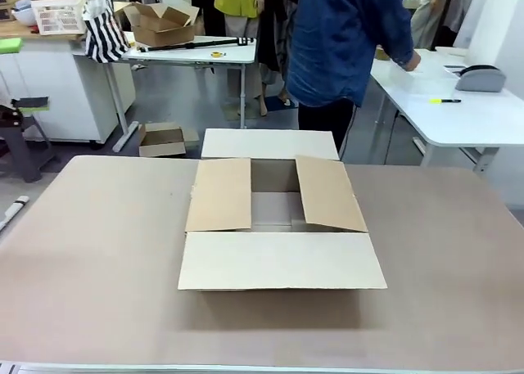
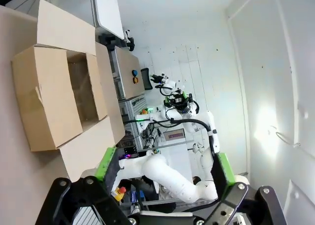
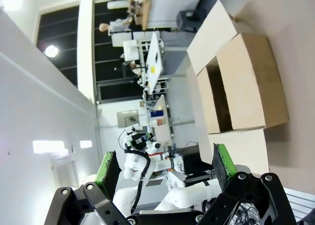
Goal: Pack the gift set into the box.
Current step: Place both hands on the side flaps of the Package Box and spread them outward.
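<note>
Brown tabletop (image 1: 98,259) fills the front view, bare apart from the box (image 1: 278,218) at its middle. Behind it a person (image 1: 344,47) in a blue top stands turned toward a white side table (image 1: 458,112).

Box: near and far flaps lie out flat; the two side flaps fold partly inward over the opening, leaving a narrow gap between them. Inside looks empty.

Gift set: not visible in any view, so its place relative to either gripper cannot be told.

Left gripper (image 2: 162,168): fingers spread, holding nothing, box well apart from it. Right gripper (image 3: 165,166): also spread and empty, box well apart.

Judgement: packing not begun. The side flaps likely need pushing outward first, so the basket can drop in level without catching.
</note>
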Action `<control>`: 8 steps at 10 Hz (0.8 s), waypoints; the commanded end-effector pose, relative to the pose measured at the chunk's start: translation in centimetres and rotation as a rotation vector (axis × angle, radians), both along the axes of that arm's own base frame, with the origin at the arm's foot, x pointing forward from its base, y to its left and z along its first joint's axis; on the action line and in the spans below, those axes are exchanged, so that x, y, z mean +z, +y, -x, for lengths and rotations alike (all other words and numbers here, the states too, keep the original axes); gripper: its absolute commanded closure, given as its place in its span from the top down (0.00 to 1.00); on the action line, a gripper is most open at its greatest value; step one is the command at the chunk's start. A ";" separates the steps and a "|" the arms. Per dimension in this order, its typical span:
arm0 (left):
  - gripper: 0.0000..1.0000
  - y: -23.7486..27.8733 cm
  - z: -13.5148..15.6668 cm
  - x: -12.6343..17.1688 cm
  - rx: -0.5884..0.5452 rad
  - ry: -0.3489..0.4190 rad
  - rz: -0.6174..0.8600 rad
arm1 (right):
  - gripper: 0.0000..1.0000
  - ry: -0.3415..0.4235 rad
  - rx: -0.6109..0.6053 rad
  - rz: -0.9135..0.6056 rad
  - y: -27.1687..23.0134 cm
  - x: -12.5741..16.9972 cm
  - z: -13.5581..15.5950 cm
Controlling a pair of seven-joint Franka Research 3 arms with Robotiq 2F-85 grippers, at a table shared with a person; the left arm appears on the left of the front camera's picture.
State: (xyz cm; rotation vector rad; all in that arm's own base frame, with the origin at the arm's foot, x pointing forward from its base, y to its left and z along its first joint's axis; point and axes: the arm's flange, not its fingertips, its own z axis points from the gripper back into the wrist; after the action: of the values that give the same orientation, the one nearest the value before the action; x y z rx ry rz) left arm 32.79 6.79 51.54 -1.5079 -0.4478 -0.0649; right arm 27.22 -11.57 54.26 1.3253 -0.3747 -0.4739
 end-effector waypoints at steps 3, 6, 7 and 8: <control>1.00 0.1 0.1 0.0 0.002 -0.001 0.000 | 1.00 -0.021 -0.004 -0.015 -0.1 0.3 0.1; 1.00 -11.0 -2.5 5.1 -0.161 0.127 -0.378 | 1.00 -0.021 -0.004 -0.015 -0.1 0.3 0.1; 1.00 -16.8 -4.5 6.2 -0.198 0.178 -0.560 | 1.00 -0.021 -0.004 -0.015 -0.1 0.3 0.1; 1.00 -21.8 -6.2 6.3 -0.155 0.211 -0.768 | 1.00 -0.021 -0.004 -0.015 -0.1 0.3 0.1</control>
State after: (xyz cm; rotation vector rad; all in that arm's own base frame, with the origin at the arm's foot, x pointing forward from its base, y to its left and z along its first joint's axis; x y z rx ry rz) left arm 35.58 -12.62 57.37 -1.0247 -0.1997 -0.1675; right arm 26.63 -11.78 54.43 1.3243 -0.3679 -0.4879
